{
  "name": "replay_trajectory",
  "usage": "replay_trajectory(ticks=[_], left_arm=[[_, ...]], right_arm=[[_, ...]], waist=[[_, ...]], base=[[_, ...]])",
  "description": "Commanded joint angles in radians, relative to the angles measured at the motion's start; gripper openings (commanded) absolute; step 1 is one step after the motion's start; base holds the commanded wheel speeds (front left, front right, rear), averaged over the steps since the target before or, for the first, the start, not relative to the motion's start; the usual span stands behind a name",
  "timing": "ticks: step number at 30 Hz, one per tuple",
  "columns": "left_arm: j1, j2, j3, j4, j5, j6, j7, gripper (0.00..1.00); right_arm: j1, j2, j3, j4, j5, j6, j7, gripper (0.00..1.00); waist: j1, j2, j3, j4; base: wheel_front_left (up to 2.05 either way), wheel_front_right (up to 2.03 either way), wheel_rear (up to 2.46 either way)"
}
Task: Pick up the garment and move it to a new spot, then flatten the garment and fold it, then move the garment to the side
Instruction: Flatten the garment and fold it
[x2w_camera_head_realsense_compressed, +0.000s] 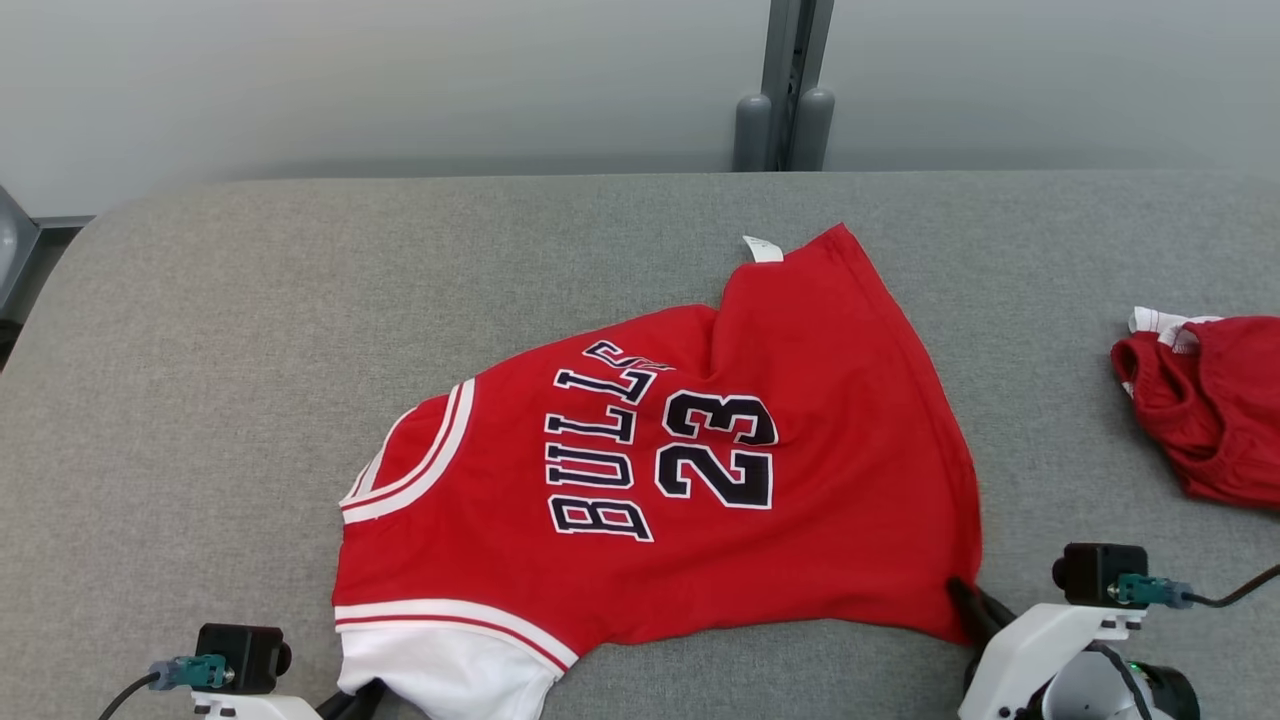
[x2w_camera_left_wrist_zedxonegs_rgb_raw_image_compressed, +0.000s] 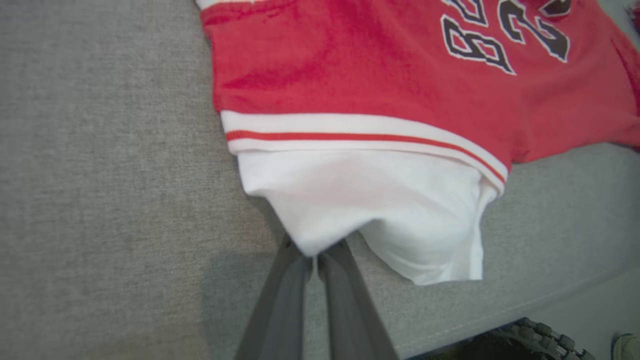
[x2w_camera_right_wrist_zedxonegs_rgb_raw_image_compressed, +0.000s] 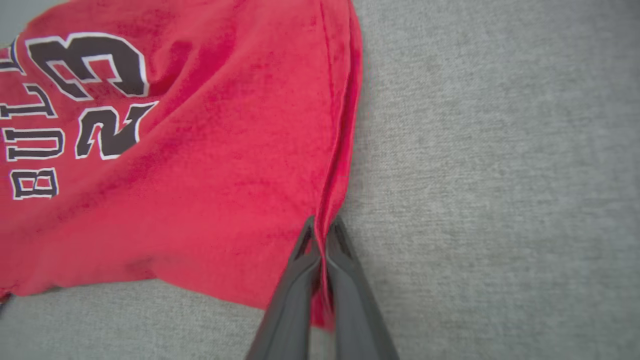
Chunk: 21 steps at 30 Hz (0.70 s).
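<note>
Head view. The jersey, red with "BULLS 23" in dark print, lies spread on the grey padded table, about mid-table and reaching towards the table's front edge. Collar towards the table's left, hem towards its right. A white label shows at the corner of the jersey nearest the table's back edge. The left gripper is at the table's front edge, fingers just beside the white sleeve. The right gripper is also at the front edge, fingertips touching the jersey's near hem corner. A second red garment sits crumpled at the table's right edge, well apart from the jersey. A grey post stands behind the table's back edge.

Left wrist view. The left gripper has both fingers pressed together, pinching the near fold of the white sleeve. The cloth rises off the table at the pinch. The jersey body stretches away beyond the fingertips.

Right wrist view. The right gripper is clamped on the jersey at the hem corner, red cloth caught between the two fingers. The rest of the jersey spreads up and left of the fingertips; bare table lies on the other side.
</note>
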<state>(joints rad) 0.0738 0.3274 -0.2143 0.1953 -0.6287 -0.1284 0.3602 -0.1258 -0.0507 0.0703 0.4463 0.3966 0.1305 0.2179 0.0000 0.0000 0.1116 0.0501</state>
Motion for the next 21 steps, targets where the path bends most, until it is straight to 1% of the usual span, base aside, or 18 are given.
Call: replay_trajectory(ticks=[1,6,10,15,21], left_arm=[[-0.010,0.009,-0.002,-0.004,-0.010,-0.001,-0.001,0.00],[0.015,0.028,-0.010,-0.041,-0.030,-0.002,0.008,0.00],[0.038,0.047,-0.023,-0.084,-0.054,-0.002,0.043,0.00],[0.086,0.090,-0.036,-0.179,-0.098,-0.002,0.099,0.00],[0.121,0.139,-0.007,-0.294,-0.122,0.004,0.126,0.00]], right_arm=[[0.009,-0.002,0.003,0.005,0.007,0.000,-0.011,0.00],[0.017,-0.003,0.010,-0.017,0.027,0.000,-0.040,0.00],[0.031,-0.003,0.010,-0.038,0.042,0.000,-0.044,0.00],[0.072,-0.008,0.013,-0.087,0.071,0.000,-0.026,0.00],[0.106,-0.022,-0.009,-0.172,0.079,0.000,-0.027,0.00]], waist=[[0.0000,0.0000,-0.009,0.000],[0.0000,0.0000,-0.034,0.002],[0.0000,0.0000,-0.047,0.003],[0.0000,0.0000,-0.061,0.003],[0.0000,0.0000,-0.061,-0.005]], base=[[0.00,0.00,0.00],[0.00,0.00,0.00],[0.00,0.00,0.00],[0.00,0.00,0.00],[0.00,0.00,0.00]])
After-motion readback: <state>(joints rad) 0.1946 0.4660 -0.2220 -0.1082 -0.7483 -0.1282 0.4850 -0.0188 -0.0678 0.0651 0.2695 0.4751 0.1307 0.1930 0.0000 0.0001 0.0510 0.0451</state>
